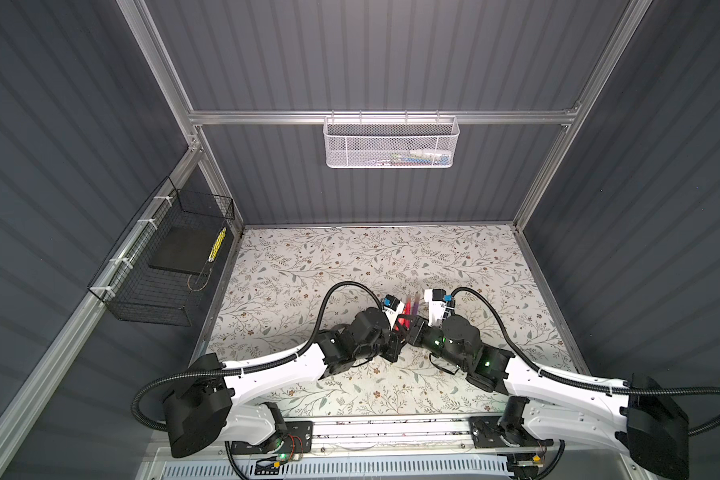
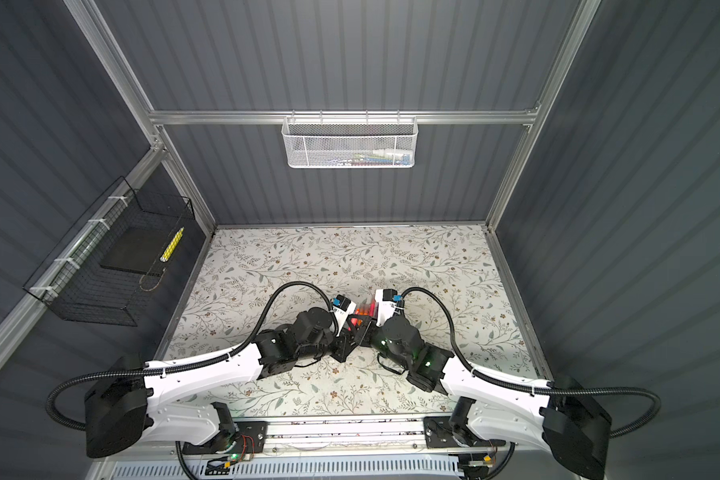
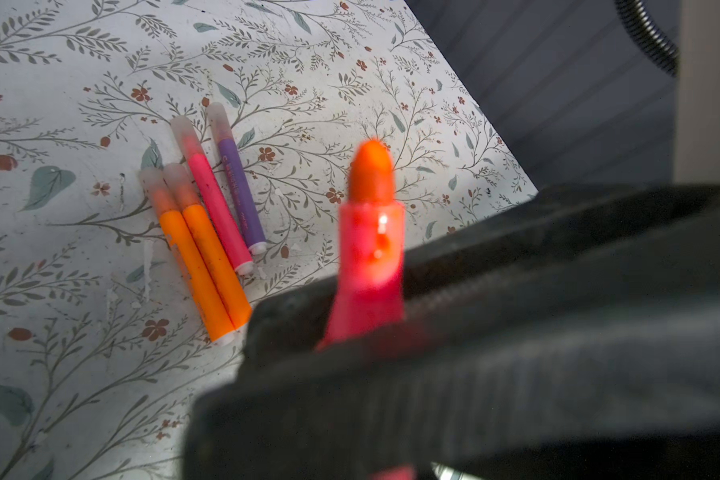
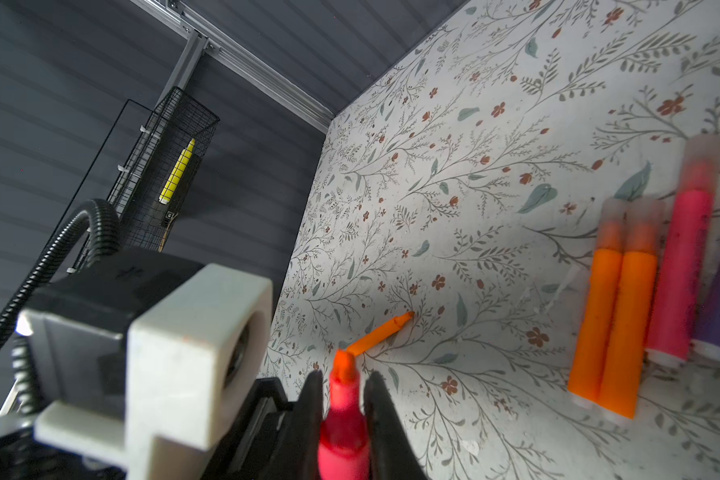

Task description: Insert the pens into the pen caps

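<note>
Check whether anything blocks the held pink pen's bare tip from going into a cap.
Nothing visible stands before the tip of the pink pen; the fingers grip only its barrel. But no loose cap shows in any view.

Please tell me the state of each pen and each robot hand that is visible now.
Two orange plastic marker pens: capped, lying side by side.
Pink plastic marker pen: capped, lying.
Purple plastic marker pen: capped, lying.
Red-pink marker pen with orange tip: uncapped, held.
Right hand: shut on it.
Left hand: shut, apparently on it too.
</note>
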`<state>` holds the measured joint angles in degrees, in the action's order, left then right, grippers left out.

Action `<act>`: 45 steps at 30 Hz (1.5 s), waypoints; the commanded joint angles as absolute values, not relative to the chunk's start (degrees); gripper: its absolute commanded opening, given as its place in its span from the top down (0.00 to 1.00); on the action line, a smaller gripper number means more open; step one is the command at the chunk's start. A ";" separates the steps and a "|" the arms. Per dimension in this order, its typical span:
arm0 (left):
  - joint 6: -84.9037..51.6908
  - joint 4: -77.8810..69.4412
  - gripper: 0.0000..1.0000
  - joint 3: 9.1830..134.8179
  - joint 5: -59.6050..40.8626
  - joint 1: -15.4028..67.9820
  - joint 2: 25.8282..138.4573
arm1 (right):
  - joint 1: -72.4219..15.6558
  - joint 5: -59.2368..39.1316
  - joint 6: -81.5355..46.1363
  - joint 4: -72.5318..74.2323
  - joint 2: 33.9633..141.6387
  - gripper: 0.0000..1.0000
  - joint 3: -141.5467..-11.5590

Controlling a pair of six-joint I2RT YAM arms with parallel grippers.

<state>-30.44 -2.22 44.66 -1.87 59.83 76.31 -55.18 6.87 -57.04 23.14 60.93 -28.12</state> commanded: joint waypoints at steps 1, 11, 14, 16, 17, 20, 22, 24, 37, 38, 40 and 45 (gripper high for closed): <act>-31.07 -3.48 1.00 45.07 0.90 59.50 74.71 | -55.99 6.74 -57.30 23.34 60.23 0.90 -28.58; -28.27 -5.10 1.00 44.35 -3.44 61.52 77.06 | -55.81 11.18 -55.18 19.57 54.47 0.58 -28.81; -27.93 -5.10 1.00 44.03 -2.17 62.57 77.26 | -55.47 12.47 -54.84 17.56 53.52 0.57 -29.38; -28.26 -4.56 1.00 43.68 -0.84 62.60 76.91 | -55.16 13.91 -55.47 15.48 52.30 0.56 -29.11; -28.30 -3.97 1.00 43.70 -0.26 62.62 76.82 | -54.98 14.72 -56.01 14.63 51.57 0.55 -28.69; -27.45 -2.57 1.00 44.24 -0.55 62.60 76.99 | -54.33 15.82 -56.62 13.70 48.98 0.51 -26.89; -27.04 -2.36 1.00 44.56 -1.54 62.58 77.25 | -54.23 14.99 -55.88 13.62 48.18 0.48 -26.74; -26.96 -2.68 1.00 44.69 -2.04 62.60 77.36 | -54.23 13.19 -55.47 14.15 48.58 0.48 -27.11; -26.41 -3.39 1.00 45.42 -2.81 62.60 78.23 | -54.32 7.74 -56.75 19.32 58.56 0.64 -29.99; -26.41 -3.29 1.00 45.51 -2.69 62.63 78.13 | -54.32 7.72 -56.86 19.36 58.86 0.70 -30.04; -26.32 -3.26 0.96 45.38 -2.18 62.63 77.75 | -54.32 7.95 -57.20 19.26 59.22 0.82 -29.93; -26.89 -4.12 0.81 44.02 -0.47 62.58 76.07 | -54.32 8.70 -58.10 19.16 58.85 0.94 -29.09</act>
